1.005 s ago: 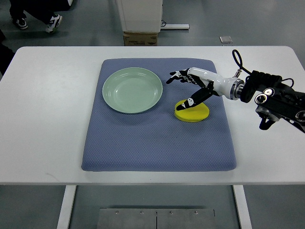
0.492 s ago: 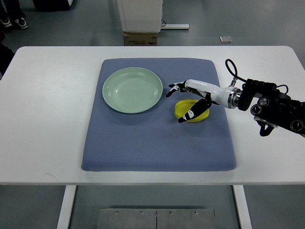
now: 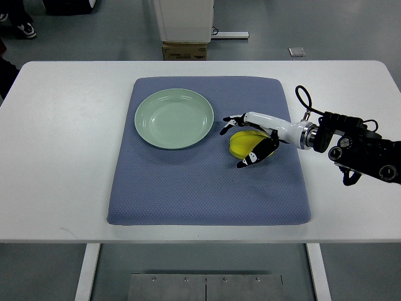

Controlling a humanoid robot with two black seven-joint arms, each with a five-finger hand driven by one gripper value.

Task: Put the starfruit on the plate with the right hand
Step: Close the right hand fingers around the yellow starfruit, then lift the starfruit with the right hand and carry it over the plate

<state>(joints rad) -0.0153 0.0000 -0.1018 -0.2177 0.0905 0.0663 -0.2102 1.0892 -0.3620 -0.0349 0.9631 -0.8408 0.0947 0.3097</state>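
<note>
Right hand [image 3: 250, 139] has dropped lower, fingers now curling around the starfruit [image 3: 245, 142] on the mat [image 3: 188, 188]; lift and carry to the empty plate [image 3: 174, 118] off its fingertips remain.

1. Table [image 3: 62, 157] spans the view; mat [image 3: 207, 188] lies on its middle.
2. Plate [image 3: 174, 118] sits on the mat's upper left part.
3. Starfruit [image 3: 243, 142] rests on the mat, right of the plate and apart from it, toward the mat's right side.
4. Right hand [image 3: 254, 138] reaches in from the right edge, fingers still open around the starfruit from above and from the near side.
5. Cardboard box [image 3: 185, 51] stands on the floor beyond the table's far edge, behind the plate.
</note>
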